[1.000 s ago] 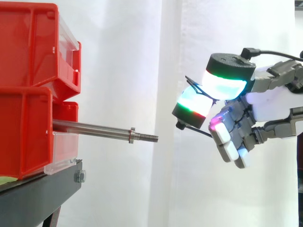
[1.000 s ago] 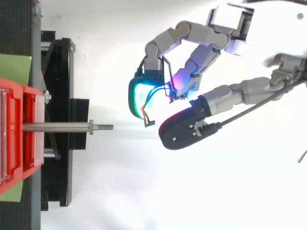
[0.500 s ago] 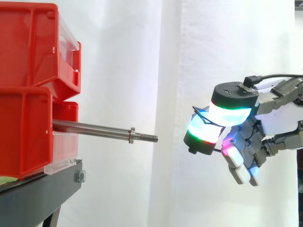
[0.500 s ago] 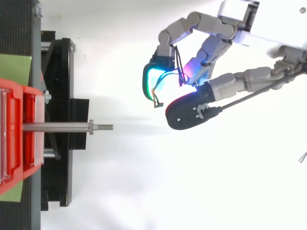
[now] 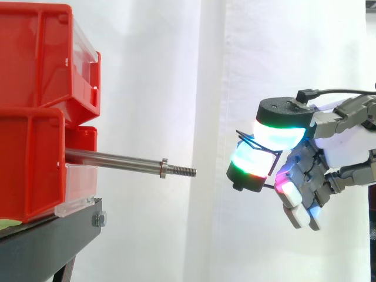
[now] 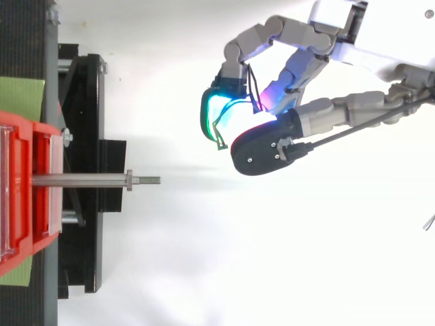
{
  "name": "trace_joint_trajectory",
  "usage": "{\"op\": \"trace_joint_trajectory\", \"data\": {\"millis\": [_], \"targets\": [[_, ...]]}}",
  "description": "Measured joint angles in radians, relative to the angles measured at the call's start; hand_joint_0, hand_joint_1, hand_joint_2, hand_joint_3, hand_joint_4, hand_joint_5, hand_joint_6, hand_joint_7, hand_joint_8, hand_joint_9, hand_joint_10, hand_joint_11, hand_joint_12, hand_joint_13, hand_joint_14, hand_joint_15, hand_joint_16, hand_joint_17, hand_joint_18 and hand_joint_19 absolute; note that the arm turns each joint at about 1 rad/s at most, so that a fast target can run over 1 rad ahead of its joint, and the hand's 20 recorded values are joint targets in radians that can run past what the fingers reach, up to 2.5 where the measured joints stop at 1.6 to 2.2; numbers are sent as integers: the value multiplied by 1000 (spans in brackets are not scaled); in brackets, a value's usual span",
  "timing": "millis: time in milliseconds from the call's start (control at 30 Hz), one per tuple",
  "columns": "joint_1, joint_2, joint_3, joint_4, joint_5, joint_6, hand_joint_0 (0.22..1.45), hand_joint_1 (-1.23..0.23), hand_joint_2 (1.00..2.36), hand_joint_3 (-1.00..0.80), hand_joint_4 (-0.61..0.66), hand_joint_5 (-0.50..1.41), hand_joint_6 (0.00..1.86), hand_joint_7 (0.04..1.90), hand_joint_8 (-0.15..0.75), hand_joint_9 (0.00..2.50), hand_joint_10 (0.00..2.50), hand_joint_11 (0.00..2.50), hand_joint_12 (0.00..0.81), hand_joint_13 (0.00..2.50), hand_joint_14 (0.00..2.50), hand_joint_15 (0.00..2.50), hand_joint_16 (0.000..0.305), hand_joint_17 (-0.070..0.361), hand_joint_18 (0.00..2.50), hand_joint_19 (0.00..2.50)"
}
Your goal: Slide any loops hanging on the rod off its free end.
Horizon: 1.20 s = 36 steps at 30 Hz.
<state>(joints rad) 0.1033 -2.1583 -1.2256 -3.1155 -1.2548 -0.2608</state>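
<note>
Pinching the thin loop (image 6: 219,134) of black cable between two glowing fingertips (image 5: 276,134), I hold my hand (image 5: 339,144) curled but partly open around it, with the other fingers folded under and out of the way. I grip it at the tips, I judge, because the cable is so slight that only the pads can keep it. It lies across their lit faces, and its loose end pokes out toward the left.

My hand hangs in open air to the right of the rod (image 5: 117,160), apart from it and a little higher than its threaded free end (image 5: 185,171). From above, my hand also sits to the far side of the rod's line, not straight in front of it. So the loop is in my grasp and off the rod. The steel shaft is bare from the small collar (image 5: 164,168) near its tip back to where it enters the bin. I see nothing left to slide off, so the task looks as good as done.

The rod juts out level from the clear front panel (image 5: 79,197) of the lower red bin (image 5: 29,164). The upper red bin (image 5: 35,53) is stacked on it, and both rest on the black stand (image 5: 50,241) at the left. A green sheet (image 6: 20,95) lies on the stand under the bins. Behind everything hangs the white curtain (image 5: 176,70). Nothing stands between my hand and the rod's tip. The only hazard I judge near is the threaded end, which could snag the cable's trailing end if my hand swung low and left.
</note>
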Motion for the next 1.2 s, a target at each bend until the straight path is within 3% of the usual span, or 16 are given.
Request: {"op": "trace_joint_trajectory", "data": {"millis": [367,567,800,933,1200], "targets": [[0,0,0,-1,0,0,551,-249,1000,-500,80,-118,830,994,326,1164,13,499,345,1090,17,515,50,112,951,739],[0,0,0,0,0,0,604,-415,1002,-476,68,-110,824,1038,314,1188,13,510,330,1120,19,525,47,106,967,727],[0,0,0,-1,0,-1,590,-568,1015,-287,73,-122,843,1109,328,1180,14,549,339,1119,17,523,48,107,980,718],[0,0,0,-1,0,-1,589,-677,1014,-217,101,-142,887,1023,352,1148,15,568,362,1136,19,508,54,121,1035,687],[0,0,0,-3,0,-2,628,-786,1011,-326,94,-171,909,971,320,1069,14,578,333,1077,18,527,49,111,981,690]]}}
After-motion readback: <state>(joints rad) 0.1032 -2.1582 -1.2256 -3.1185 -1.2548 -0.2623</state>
